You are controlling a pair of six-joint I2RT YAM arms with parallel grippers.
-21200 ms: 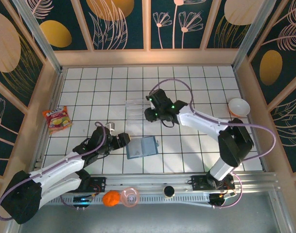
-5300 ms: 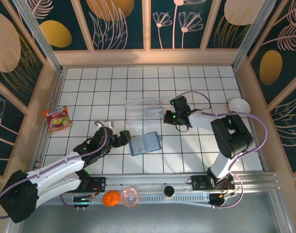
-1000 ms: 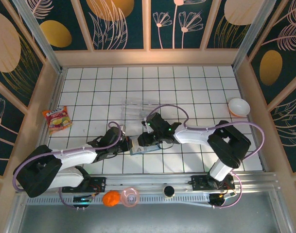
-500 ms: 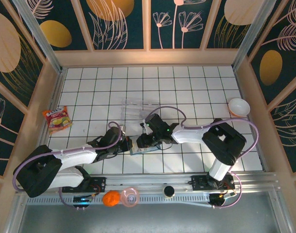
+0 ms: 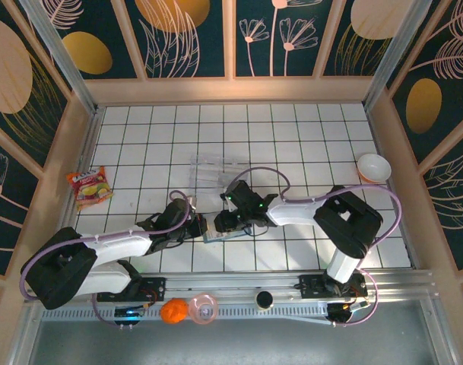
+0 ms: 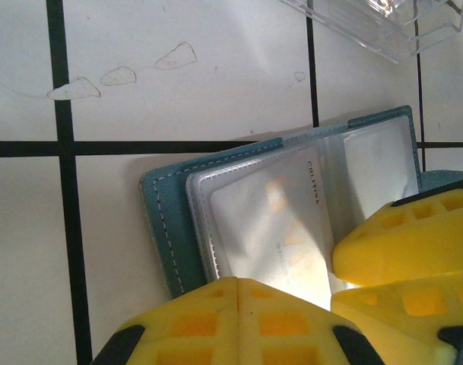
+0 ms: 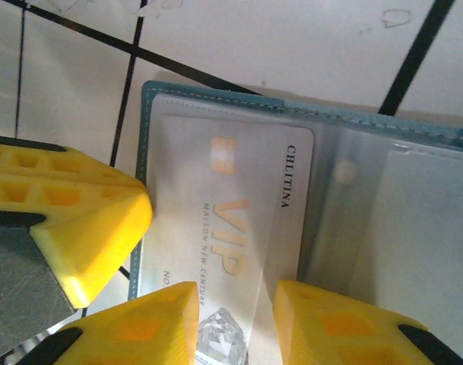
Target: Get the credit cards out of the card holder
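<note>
Now, card holder (image 6: 166, 220): lies open and flat on the white tiled table, just in front of the clear tray (image 5: 212, 169). Its teal rim shows around the clear sleeves.
Card: 1 pale card (image 7: 239, 205) printed VIP sits inside the sleeve nearer the left gripper and is not yet out. The sleeve beside it looks pale too, but I cannot tell whether it holds a card.
Left gripper (image 6: 239, 293): fingers pressed together, tip down on the card holder's edge, seemingly pinning it.
Right gripper (image 7: 235, 304): fingers apart, 1 on each side of the card's lower end, tips on or just above the sleeve. No pinch on the card is visible.
Change: about 5 seconds back the right gripper was up beside the tray, well apart from the card holder, and the left gripper stood just off its edge. Both have since closed in on it, and in the last second the right gripper has edged slightly toward the left one.
Meaning: the approach looks finished and the pull itself is at hand, since this card is still sleeved.
Risk: a thin card under slick plastic will likely slip from the fingertips, and the card holder may drag along unless it is kept pinned.
</note>
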